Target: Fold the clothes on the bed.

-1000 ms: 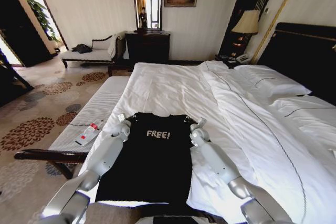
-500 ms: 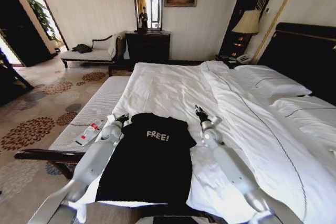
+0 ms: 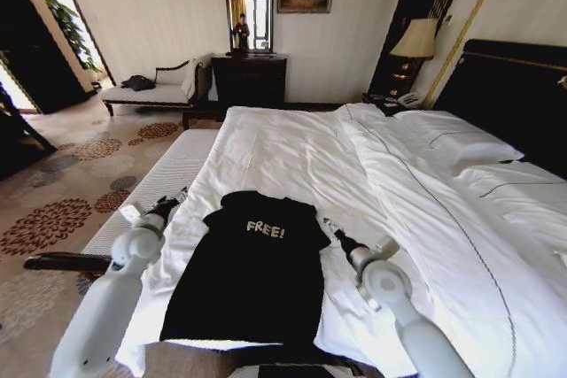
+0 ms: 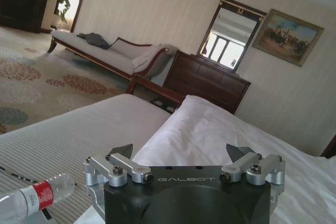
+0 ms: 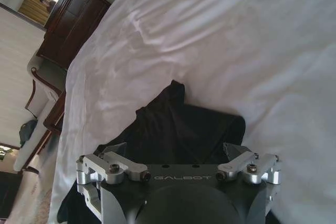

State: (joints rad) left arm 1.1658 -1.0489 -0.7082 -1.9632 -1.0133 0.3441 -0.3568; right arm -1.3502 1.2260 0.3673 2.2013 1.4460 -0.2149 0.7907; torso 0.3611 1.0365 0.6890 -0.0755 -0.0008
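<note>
The clothes, one black T-shirt [image 3: 252, 276] with white "FREE!" lettering, lie flat on the bed [image 3: 292, 143] near its foot edge, sleeves spread outward. My left gripper [image 3: 174, 200] hovers open beside the shirt's left shoulder, over the bed's edge, clear of the fabric. In the left wrist view that gripper [image 4: 179, 151] holds nothing. My right gripper [image 3: 329, 225] is open just off the shirt's right shoulder, low over the white sheet. The right wrist view shows the gripper [image 5: 173, 148] above a corner of the black T-shirt [image 5: 184, 127].
A pale upholstered bench [image 3: 155, 188] runs along the bed's left side, and a plastic bottle [image 4: 31, 198] with a red label lies on it. Pillows [image 3: 461, 143] and the duvet cover the right half. A dark dresser [image 3: 250, 77] and a chaise [image 3: 151, 90] stand against the far wall.
Both grippers let go of the shirt's shoulders and drew back outward, left one toward the bench, right one lower and nearer. The shirt's top looks no narrower, sleeves spread outward.
</note>
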